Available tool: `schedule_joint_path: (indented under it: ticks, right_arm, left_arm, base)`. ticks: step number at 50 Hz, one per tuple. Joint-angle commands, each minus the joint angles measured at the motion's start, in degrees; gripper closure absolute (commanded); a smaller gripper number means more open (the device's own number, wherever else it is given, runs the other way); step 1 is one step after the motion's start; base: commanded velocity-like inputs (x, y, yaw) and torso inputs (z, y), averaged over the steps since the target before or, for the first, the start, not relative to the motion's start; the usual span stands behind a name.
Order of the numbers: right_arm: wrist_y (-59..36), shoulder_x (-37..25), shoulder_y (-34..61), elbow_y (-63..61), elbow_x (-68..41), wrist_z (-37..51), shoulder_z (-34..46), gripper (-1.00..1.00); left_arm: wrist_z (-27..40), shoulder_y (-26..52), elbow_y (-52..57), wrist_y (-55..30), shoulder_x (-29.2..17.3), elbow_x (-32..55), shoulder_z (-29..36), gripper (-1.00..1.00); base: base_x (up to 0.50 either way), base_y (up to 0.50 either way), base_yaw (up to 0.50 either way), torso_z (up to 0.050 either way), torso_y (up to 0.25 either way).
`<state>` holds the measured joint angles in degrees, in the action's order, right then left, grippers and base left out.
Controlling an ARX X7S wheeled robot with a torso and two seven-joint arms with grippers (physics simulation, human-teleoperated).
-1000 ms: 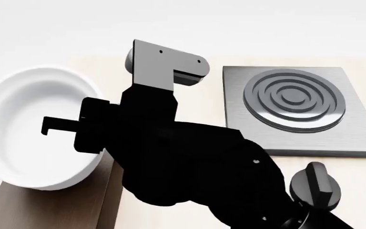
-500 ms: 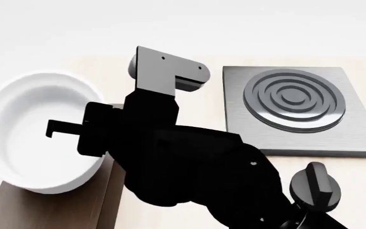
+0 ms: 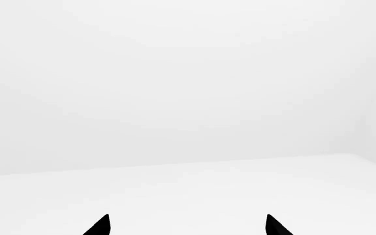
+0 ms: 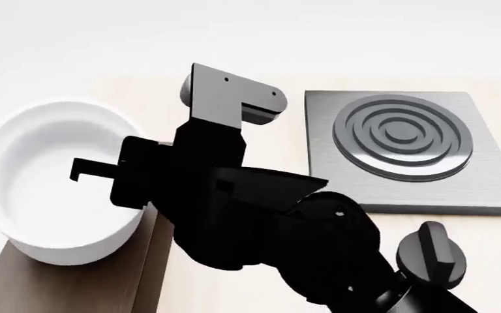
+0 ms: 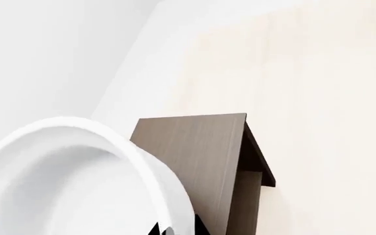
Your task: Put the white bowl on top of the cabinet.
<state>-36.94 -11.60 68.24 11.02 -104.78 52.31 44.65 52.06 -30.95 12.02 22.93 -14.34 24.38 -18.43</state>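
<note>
Bowl first: my right gripper (image 4: 94,171) pinches the white bowl (image 4: 46,189) by its near wall, one finger inside. The bowl sits over the cabinet (image 4: 76,287) top, directly beneath my hand. My left gripper (image 3: 186,226) stands wide apart, facing blank white.

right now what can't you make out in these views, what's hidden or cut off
- Head view: the right gripper reaches over the white bowl; its fingers hide part of the bowl's right rim, so the grip cannot be confirmed.
- Head view: the cabinet is cut off by the frame edge and covered by the bowl.
- Right wrist view: the bowl fills the corner, with only the fingertips showing at the bottom edge.
- Left wrist view: the left gripper shows only two fingertips against blank white.
</note>
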Motion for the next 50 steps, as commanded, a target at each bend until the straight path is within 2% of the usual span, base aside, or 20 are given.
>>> schedule_joint_path:
  ticks: [1,5,6,28,50]
  right_arm:
    - [-0.93,0.89,0.66,3.36,1.7,-2.73,1.65,1.0]
    - [-1.17,1.1,0.94,3.74,2.05,-3.98,2.03,1.0]
    - [-1.4,1.06,0.94,3.51,1.79,-4.24,2.03,-1.0]
    - [-0.19,0.04,1.06,0.84,2.05,-3.74,1.57,-1.0]
    - [1.89,-3.13,1.56,-10.7,2.37,2.16,-0.59,-1.0]
  left_arm:
    - [0.1,-0.02,0.03,-0.03,-0.04,-0.12,0.06,-1.0]
    - [0.07,-0.04,-0.01,0.05,-0.05,-0.05,0.03,-1.0]
    - [0.07,-0.03,-0.03,0.07,-0.04,-0.06,0.04,-1.0]
    - [0.06,0.02,-0.08,0.09,-0.1,0.05,0.19,-1.0]
    - [0.15,-0.01,0.13,0.13,-0.15,0.05,0.24,-1.0]
  base:
    - [0.0,0.0,0.0,0.0,0.0]
    - [0.0,0.0,0.0,0.0,0.0]
    - [0.0,0.0,0.0,0.0,0.0]
    - [0.0,0.0,0.0,0.0,0.0]
    - [0.0,0.0,0.0,0.0,0.0]
